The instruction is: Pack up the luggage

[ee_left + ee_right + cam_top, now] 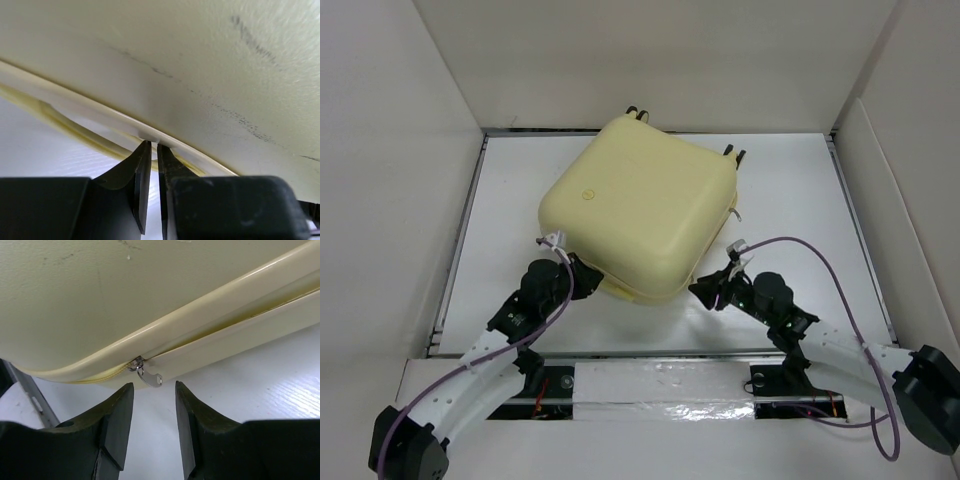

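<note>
Flanking the luggage (640,200), left claw (154,145) nearly closed at its seam, right claw (154,385) open, empty.

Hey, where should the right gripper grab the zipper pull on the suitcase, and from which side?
Pinch the metal zipper pull, coming straight in from the near side. It hangs free below the suitcase seam, right ahead of the open right gripper, so a finger fits each side.

Pale yellow hard-shell suitcase (640,205): plain, faint dark scuff streaks; small wheels (638,112) blk. Metal zip pull (149,378) silver. Flat table surf (800,200) white. Thin arm cables (790,238) purple.
</note>
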Available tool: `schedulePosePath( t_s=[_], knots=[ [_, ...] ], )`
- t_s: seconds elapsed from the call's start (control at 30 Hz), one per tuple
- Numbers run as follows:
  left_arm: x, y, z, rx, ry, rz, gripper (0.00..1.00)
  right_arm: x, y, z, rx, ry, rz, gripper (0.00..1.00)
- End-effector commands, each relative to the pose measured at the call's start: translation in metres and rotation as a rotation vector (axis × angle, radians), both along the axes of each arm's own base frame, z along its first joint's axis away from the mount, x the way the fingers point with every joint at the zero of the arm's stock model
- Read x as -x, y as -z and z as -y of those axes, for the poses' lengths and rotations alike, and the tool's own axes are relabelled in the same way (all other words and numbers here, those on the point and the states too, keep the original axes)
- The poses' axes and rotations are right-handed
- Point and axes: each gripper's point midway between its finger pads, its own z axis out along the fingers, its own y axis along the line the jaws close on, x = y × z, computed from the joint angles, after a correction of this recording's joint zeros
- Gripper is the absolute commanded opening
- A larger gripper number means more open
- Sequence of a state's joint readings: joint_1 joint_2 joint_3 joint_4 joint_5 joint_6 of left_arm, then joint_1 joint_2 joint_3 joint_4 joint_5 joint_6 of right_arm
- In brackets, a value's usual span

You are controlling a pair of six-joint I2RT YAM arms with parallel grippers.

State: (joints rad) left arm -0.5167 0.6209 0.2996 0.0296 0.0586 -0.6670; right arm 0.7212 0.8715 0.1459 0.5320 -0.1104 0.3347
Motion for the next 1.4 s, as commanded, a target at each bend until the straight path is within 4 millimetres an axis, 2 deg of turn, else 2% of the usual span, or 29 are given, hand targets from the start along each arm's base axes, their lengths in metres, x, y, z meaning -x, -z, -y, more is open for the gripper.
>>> schedulePosePath(
  t_s=[0.0,0.23,0.57,0.67,0.73,0.77,0.83,0.87,0.9,0.93,0.97,1.0,1.03,1.07,1.1,1.17,1.23,1.27,1.33,1.37],
  knots=[
    [0.0,-0.024,0.024,0.053,0.115,0.078,0.08,-0.018,-0.029,-0.004,-0.012,0.037,0.095,0.45],
    [0.011,-0.021,0.03,0.066,0.165,0.083,0.07,-0.014,-0.034,-0.017,-0.013,-0.038,0.144,0.45],
    [0.018,-0.016,0.04,0.092,0.237,0.097,0.06,-0.021,-0.037,-0.028,-0.016,-0.043,0.186,0.18],
    [0.019,-0.018,0.041,0.089,0.253,0.113,0.07,-0.025,-0.04,-0.029,-0.024,-0.03,0.193,0.13],
    [0.03,-0.012,0.047,0.092,0.289,0.114,0.07,-0.023,-0.041,-0.033,-0.022,-0.029,0.199,0.08],
    [0.027,-0.013,0.046,0.091,0.275,0.121,0.07,-0.022,-0.041,-0.033,-0.025,-0.021,0.197,0.07],
    [0.037,-0.017,0.061,0.079,0.309,0.133,0.07,-0.02,-0.04,-0.031,-0.02,-0.002,0.183,0.05],
    [0.04,-0.016,0.067,0.065,0.319,0.124,0.07,-0.02,-0.046,-0.028,-0.032,0.019,0.187,0.02],
    [0.047,-0.019,0.077,0.058,0.337,0.138,0.08,-0.019,-0.04,-0.025,-0.01,0.041,0.168,0.0],
    [0.05,-0.023,0.084,0.079,0.337,0.145,0.08,-0.017,-0.039,-0.024,-0.005,0.046,0.157,0.0],
    [0.051,-0.018,0.087,0.067,0.326,0.14,0.08,-0.016,-0.043,-0.021,-0.012,0.058,0.153,0.0],
    [0.049,-0.023,0.091,0.064,0.308,0.154,0.09,-0.014,-0.035,-0.018,0.021,0.065,0.125,0.0],
    [0.058,-0.024,0.1,0.059,0.339,0.156,0.1,-0.011,-0.035,-0.019,0.02,0.061,0.115,0.0],
    [0.058,-0.021,0.104,0.029,0.347,0.149,0.1,-0.009,-0.035,-0.018,0.009,0.064,0.097,0.0],
    [0.055,-0.03,0.109,0.028,0.336,0.165,0.11,-0.006,-0.034,-0.017,0.015,0.059,0.085,0.0],
    [0.049,-0.029,0.115,0.023,0.321,0.164,0.12,0.001,-0.032,-0.02,0.018,0.034,0.067,0.0],
    [0.04,-0.037,0.12,0.047,0.29,0.191,0.12,0.008,-0.025,-0.019,0.044,0.026,0.041,0.0],
    [0.034,-0.033,0.12,0.034,0.274,0.184,0.12,0.014,-0.025,-0.024,0.041,0.006,0.024,0.0],
    [0.023,-0.047,0.126,0.052,0.257,0.214,0.12,0.025,-0.018,-0.027,0.058,-0.023,-0.015,0.0],
    [0.014,-0.045,0.125,0.038,0.239,0.212,0.12,0.035,-0.016,-0.034,0.053,-0.06,-0.037,0.0]
  ],
)
